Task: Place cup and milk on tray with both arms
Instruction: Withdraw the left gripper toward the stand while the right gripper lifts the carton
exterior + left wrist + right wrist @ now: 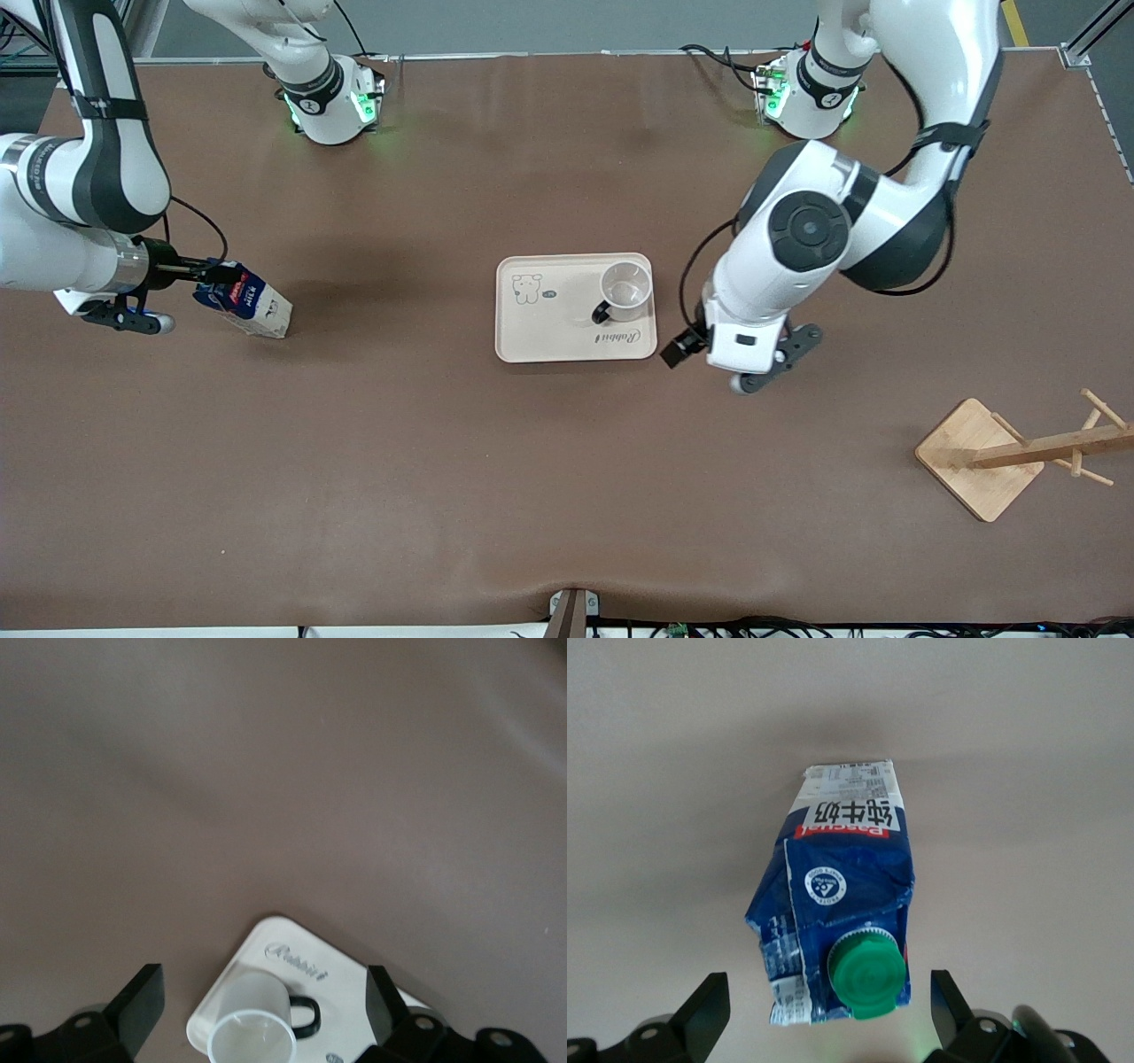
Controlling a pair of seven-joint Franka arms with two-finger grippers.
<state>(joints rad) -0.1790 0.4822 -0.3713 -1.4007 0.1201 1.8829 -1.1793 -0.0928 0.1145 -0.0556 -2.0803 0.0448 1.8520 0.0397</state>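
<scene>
Blue-topped and beige below, the small gable-top milk carton (246,304) with its green round cap stands tilted on the brown table (399,461) toward the right arm's end, well apart from the flat cream rectangular tray (549,341). The right gripper (829,1014) is wide open with its fingers either side of the carton's top, gripping nothing. A closing pinch on the creased gable could slip or tip the leaning carton.

The small white mug with a black handle (625,291) stands upright on the tray, apparently empty. The left gripper (264,1003) hangs high over the table beside the tray, open and empty, well clear of the mug.
</scene>
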